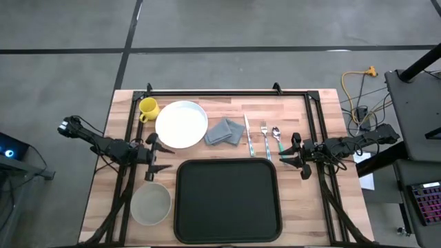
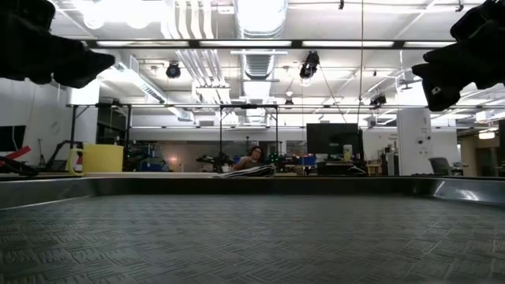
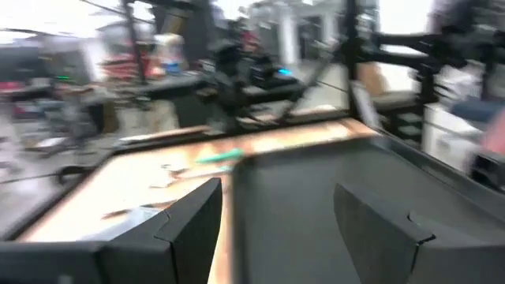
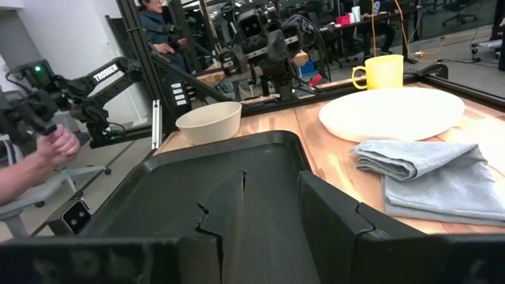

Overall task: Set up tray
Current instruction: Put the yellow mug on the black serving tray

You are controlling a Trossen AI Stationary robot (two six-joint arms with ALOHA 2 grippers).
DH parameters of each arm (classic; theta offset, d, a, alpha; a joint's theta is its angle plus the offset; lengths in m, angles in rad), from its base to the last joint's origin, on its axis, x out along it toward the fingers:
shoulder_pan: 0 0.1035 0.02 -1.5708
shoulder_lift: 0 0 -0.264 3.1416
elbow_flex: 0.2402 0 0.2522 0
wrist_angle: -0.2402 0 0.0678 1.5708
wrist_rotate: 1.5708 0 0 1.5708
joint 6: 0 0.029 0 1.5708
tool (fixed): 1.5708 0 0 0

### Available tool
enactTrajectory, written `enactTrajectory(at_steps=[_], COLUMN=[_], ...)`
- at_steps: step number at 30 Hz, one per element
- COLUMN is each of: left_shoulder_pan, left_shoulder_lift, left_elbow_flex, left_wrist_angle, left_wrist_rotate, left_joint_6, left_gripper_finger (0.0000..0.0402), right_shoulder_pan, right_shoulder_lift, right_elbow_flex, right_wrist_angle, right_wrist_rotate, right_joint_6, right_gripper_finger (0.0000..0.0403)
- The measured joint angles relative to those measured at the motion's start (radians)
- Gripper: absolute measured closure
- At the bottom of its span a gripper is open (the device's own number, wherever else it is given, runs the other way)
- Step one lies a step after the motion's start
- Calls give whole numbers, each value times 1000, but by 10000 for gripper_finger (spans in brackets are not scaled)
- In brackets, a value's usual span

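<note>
Two released claws, left claw [image 1: 156, 153] and right claw [image 1: 289, 153], flank the empty tray [image 1: 228, 200], apparently poised to load it.

One camera looks straight down on the whole surface, one sits low just outside the tray [image 1: 228, 200] facing the room, and both wrist cameras look across that tray from opposite sides.
</note>
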Motion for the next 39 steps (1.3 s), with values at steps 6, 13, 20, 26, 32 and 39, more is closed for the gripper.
enactTrajectory(at_steps=[6,13,20,26,32,39], left_shoulder_pan=[75,215,402,498,541,619], left_shoulder_lift=[12,81,154,219,296,383], left_elbow_flex=[27,63,173,355,519,674], left_wrist_angle=[14,7,-130,-398,-613,-838], left_wrist_rotate=[-34,17,185,186,186,186], left_joint_6=[-25,-108,-237,-361,-491,-625], left_gripper_finger=[178,178,178,178,178,178], right_shoulder_pan=[0,0,0,0,0,0], right_shoulder_lift=[0,0,0,0,0,0], right_elbow_flex=[0,0,0,0,0,0], right_wrist_angle=[0,0,0,0,0,0], right_wrist_rotate=[0,0,0,0,0,0], right_joint_6=[0,0,0,0,0,0], right_gripper_finger=[291,291,291,291,291,291])
